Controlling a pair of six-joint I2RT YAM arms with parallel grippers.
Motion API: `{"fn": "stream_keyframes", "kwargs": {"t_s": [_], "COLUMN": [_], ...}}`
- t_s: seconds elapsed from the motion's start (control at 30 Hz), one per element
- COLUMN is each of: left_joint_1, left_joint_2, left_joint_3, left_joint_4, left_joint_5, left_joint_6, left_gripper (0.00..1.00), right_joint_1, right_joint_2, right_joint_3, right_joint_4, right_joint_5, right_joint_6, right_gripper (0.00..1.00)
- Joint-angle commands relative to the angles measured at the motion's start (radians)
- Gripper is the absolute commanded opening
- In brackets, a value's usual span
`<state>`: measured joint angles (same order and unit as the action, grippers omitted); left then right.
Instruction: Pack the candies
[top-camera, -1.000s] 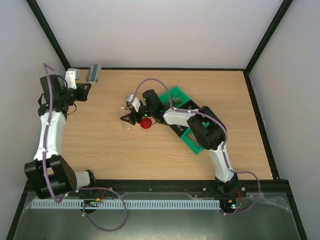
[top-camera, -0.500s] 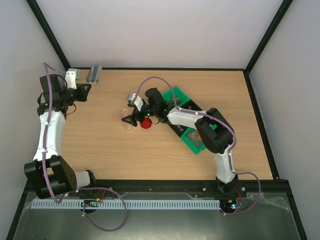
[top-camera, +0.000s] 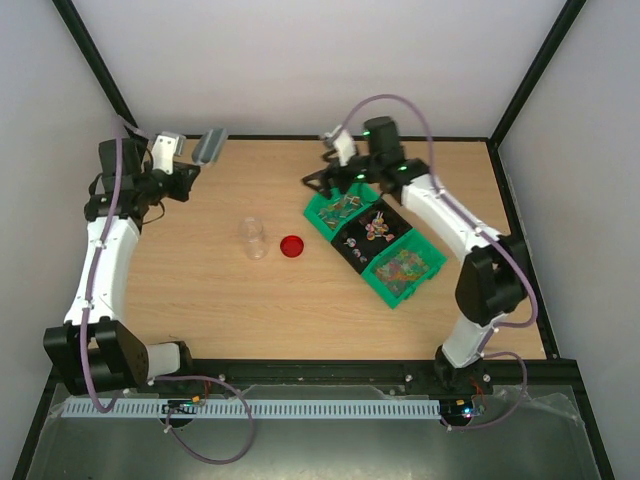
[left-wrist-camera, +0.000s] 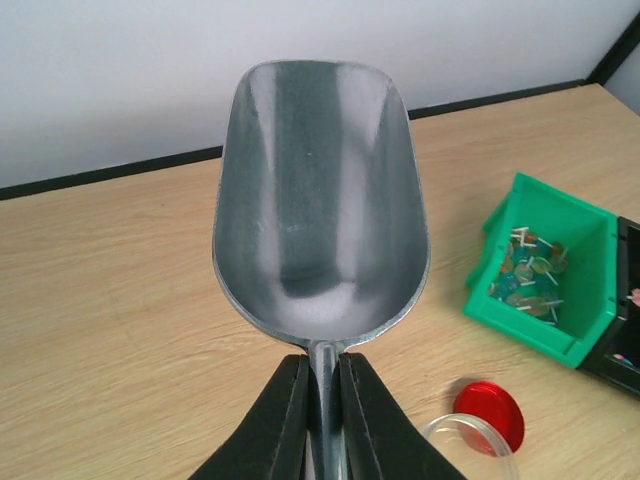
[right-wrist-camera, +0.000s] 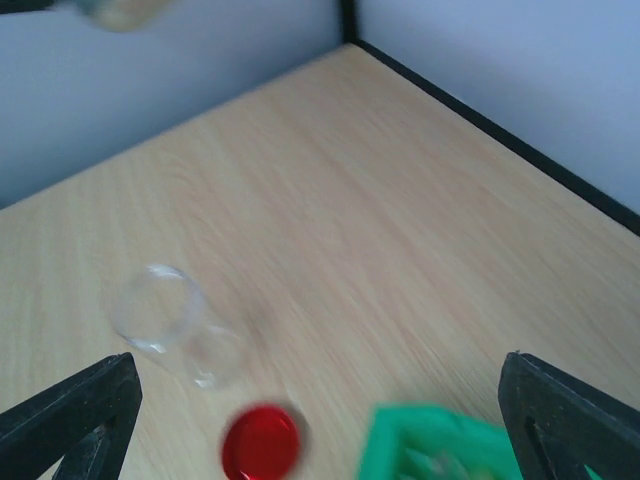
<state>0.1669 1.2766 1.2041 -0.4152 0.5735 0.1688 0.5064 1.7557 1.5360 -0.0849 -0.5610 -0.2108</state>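
The small multicoloured wrapped candies (top-camera: 403, 264) lie in a row of three open plastic bins on the right half of the light wooden desk (top-camera: 200, 290). The row runs slantwise from a far green bin (top-camera: 322, 209) through a black middle bin (top-camera: 357, 247) to a near green bin (top-camera: 430, 268), each touching the next. In the left wrist view the far green bin (left-wrist-camera: 590, 235) shows a small heap of candies (left-wrist-camera: 528, 280) on its floor, some with thin white sticks. Near the middle of the desk, left of the bins, a clear round plastic jar (top-camera: 254, 238) stands upright with its mouth uncovered, and a red round lid (top-camera: 292, 245) lies flat just beside it on the right, apart from it. The left gripper (top-camera: 185, 172) is at the far left of the desk, clamped tight on the handle of a silver metal scoop (top-camera: 210, 146). Its wrist view shows the two black fingers (left-wrist-camera: 285, 420) pressed on the thin handle and the scoop's bowl (left-wrist-camera: 315, 200) with nothing in it. The right gripper (top-camera: 318, 180) hangs over the far corner of the far green bin with its jaws spread wide and nothing between them. Its own blurred wrist view shows the jar (right-wrist-camera: 175, 320), the lid (right-wrist-camera: 262, 443) and a green bin corner (right-wrist-camera: 430, 445) below.
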Motion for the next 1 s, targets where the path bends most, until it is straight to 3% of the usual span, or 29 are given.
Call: {"fn": "stream_keyframes", "kwargs": {"t_s": [0.0, 0.2, 0.37, 0.6, 0.97], "left_joint_1": [-0.060, -0.147, -0.232, -0.323, -0.529], "left_joint_2": [-0.008, 0.009, 0.027, 0.011, 0.015], "left_joint_3": [0.056, 0.075, 0.099, 0.074, 0.081], "left_joint_4": [-0.039, -0.062, -0.107, -0.094, -0.160], "left_joint_5": [-0.031, -0.057, -0.045, -0.076, -0.239], "left_joint_6": [0.048, 0.076, 0.094, 0.071, 0.110], "left_gripper": [0.02, 0.02, 0.02, 0.02, 0.02], "right_joint_1": [-0.180, -0.448, -0.521, -0.507, -0.401], "right_joint_2": [-0.068, -0.043, 0.064, 0.094, 0.105], "right_joint_3": [-0.036, -0.001, 0.073, -0.002, -0.163], "right_joint_4": [-0.302, -0.547, -0.732, -0.667, -0.438], "right_joint_5": [-0.044, -0.085, -0.010, 0.076, 0.335], "right_joint_6": [-0.023, -0.176, -0.337, -0.310, -0.217], "right_gripper": [0.99, 0.98, 0.98, 0.85, 0.66]}}
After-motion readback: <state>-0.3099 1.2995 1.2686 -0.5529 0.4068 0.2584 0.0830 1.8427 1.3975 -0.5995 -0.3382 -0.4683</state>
